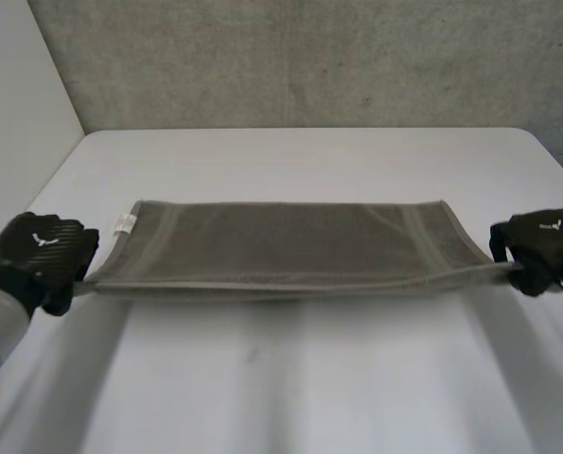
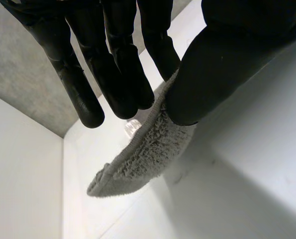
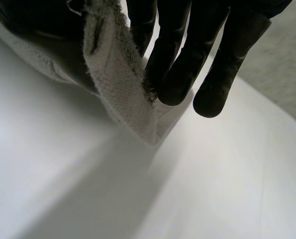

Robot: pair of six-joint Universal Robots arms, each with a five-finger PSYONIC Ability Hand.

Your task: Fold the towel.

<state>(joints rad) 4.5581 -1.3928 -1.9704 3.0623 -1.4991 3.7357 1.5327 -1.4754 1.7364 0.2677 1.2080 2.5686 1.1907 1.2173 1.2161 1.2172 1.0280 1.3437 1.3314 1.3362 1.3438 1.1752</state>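
Observation:
A grey towel [image 1: 290,248] lies stretched across the white table [image 1: 319,151], its near edge lifted and pulled taut between my two hands. My left hand [image 1: 37,257] is shut on the near left corner; in the left wrist view the thumb [image 2: 227,59] pinches the towel corner [image 2: 143,159] against the fingers [image 2: 123,74]. My right hand [image 1: 543,249] is shut on the near right corner; in the right wrist view the towel corner [image 3: 120,79] hangs from between thumb and fingers [image 3: 177,69]. A small white label [image 1: 124,224] sits at the far left corner.
A grey concrete wall [image 1: 309,57] rises behind the table's far edge. A pale side wall [image 1: 16,104] stands at the left. Bare tabletop [image 1: 290,378] stretches in front of the towel and beyond it.

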